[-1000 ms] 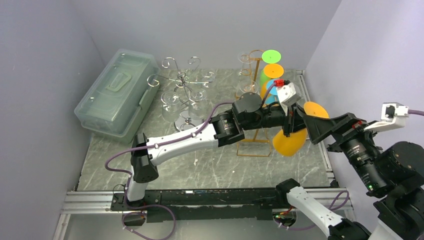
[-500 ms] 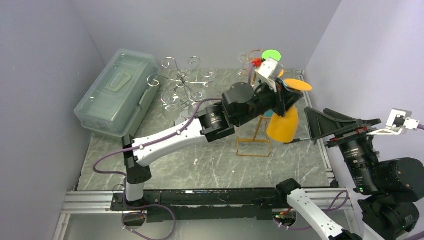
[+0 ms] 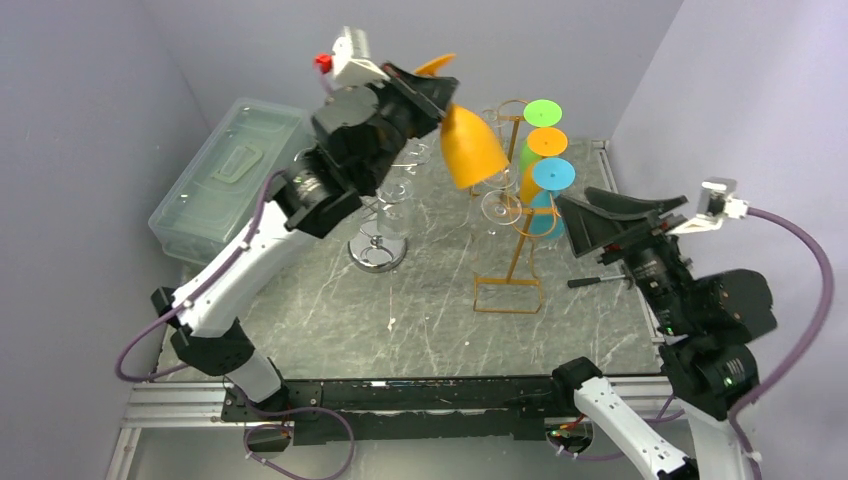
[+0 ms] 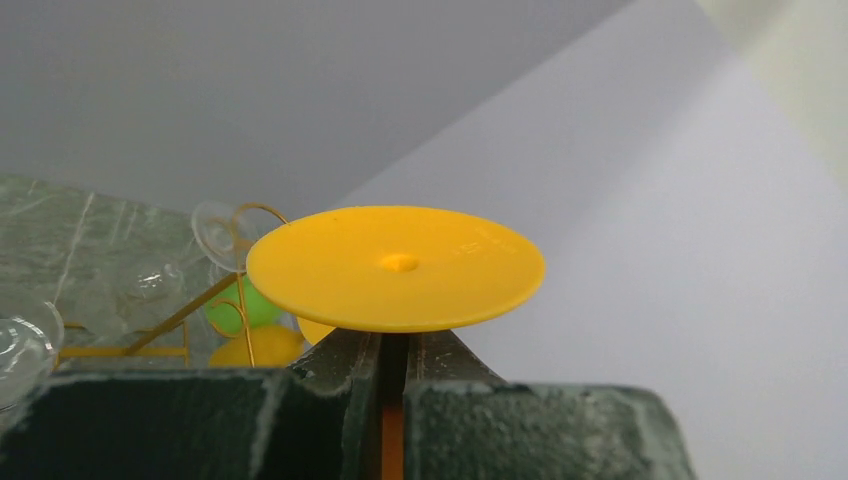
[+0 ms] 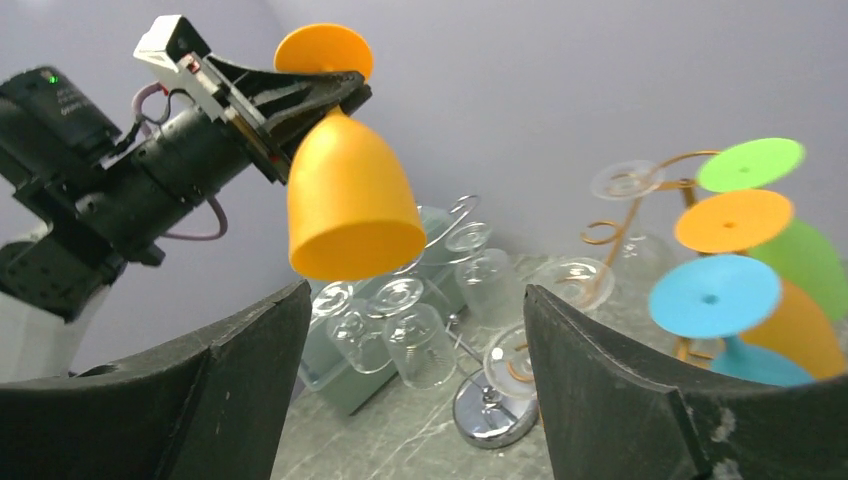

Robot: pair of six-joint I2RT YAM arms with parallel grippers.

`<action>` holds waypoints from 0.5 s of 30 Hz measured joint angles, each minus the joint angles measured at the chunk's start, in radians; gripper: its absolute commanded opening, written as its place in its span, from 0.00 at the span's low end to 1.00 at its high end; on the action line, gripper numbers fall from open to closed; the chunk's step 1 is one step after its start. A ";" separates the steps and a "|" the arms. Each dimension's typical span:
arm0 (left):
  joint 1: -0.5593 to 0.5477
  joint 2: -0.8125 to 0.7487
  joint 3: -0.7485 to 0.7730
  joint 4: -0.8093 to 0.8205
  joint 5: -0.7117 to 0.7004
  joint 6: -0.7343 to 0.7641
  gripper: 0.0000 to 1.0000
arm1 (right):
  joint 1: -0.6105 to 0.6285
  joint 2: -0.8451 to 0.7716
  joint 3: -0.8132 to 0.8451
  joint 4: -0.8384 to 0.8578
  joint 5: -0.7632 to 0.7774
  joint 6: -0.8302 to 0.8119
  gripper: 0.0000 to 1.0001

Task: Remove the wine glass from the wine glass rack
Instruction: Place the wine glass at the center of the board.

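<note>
Fingers of the left gripper (image 3: 440,92) are pressing almost together on the thin stem of the yellow wine glass (image 3: 470,148), just under its foot. The glass is hanging upside down and a little tilted, foot uppermost and bowl mouth facing down. It is high in the air, touching no part of the gold wire rack (image 3: 515,262) and sitting up and to the left of it. The left wrist camera is showing only the round yellow foot above the two closed pads, with a sliver of stem between them.

The rack is standing on the marbled table (image 3: 420,320) toward the right rear. It is carrying a green glass (image 3: 543,111), an orange glass (image 3: 547,141) and a blue glass (image 3: 552,173), hung by their feet, with clear ones beside them.

The right gripper (image 3: 578,222) is hovering by the table's right edge. Its fingers (image 5: 240,390) are spread wide with nothing between them, and they are pointing toward the rack and the raised glass.

A silver stand (image 3: 377,250) of clear glasses is sitting left of the rack. A clear lidded box (image 3: 225,185) is lying along the left wall.
</note>
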 measured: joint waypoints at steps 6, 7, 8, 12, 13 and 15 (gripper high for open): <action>0.097 -0.101 -0.019 -0.104 -0.035 -0.203 0.00 | 0.000 0.097 -0.082 0.190 -0.150 0.005 0.70; 0.108 -0.119 -0.029 -0.115 -0.037 -0.230 0.00 | 0.000 0.127 -0.084 0.223 -0.174 0.006 0.70; 0.118 -0.137 -0.038 -0.127 -0.040 -0.259 0.00 | 0.000 0.159 -0.085 0.256 -0.195 0.009 0.69; 0.128 -0.173 -0.047 -0.159 -0.050 -0.349 0.00 | 0.001 0.259 -0.086 0.352 -0.249 0.016 0.69; 0.128 -0.177 -0.047 -0.166 -0.051 -0.369 0.00 | 0.002 0.275 -0.086 0.361 -0.251 0.016 0.69; 0.128 -0.180 -0.047 -0.188 -0.056 -0.408 0.00 | 0.004 0.303 -0.086 0.375 -0.260 0.016 0.69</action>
